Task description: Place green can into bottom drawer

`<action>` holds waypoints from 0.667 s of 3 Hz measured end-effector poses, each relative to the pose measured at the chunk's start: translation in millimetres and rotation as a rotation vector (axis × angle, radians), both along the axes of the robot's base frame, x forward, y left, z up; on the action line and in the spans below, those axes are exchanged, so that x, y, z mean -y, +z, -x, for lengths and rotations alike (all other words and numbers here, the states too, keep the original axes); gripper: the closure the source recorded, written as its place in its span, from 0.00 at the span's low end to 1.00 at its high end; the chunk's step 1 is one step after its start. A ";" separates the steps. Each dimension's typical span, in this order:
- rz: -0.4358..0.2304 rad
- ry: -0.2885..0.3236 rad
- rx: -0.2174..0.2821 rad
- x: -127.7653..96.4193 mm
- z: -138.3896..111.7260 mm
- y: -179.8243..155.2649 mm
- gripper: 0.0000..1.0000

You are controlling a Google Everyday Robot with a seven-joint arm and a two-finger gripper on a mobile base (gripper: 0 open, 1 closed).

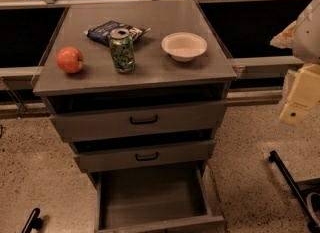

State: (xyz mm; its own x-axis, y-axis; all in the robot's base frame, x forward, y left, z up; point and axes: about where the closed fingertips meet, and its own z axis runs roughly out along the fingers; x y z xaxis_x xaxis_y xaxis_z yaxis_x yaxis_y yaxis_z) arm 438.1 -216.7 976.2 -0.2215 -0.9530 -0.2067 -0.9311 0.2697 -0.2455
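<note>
The green can (122, 50) stands upright on the grey cabinet top (150, 69), left of centre, with its silver top and pull tab showing. The bottom drawer (152, 192) is pulled out below the two upper drawers, and its plain grey inside holds nothing. My gripper (296, 108) shows as a pale block hanging from the arm at the right edge. It is higher than the cabinet top, well to the right of the cabinet and far from the can. It holds nothing that I can see.
A red apple (69, 59) sits left of the can. A dark blue chip bag (109, 31) lies right behind the can. A white bowl (184, 45) sits to its right. Two upper drawers with black handles (143, 120) are slightly ajar. A black bar (290, 179) lies on the floor at the right.
</note>
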 end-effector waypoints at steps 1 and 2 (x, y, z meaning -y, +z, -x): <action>0.000 0.000 0.000 0.0 0.0 0.0 0.00; -0.037 0.063 0.009 -39.8 -27.1 -3.7 0.00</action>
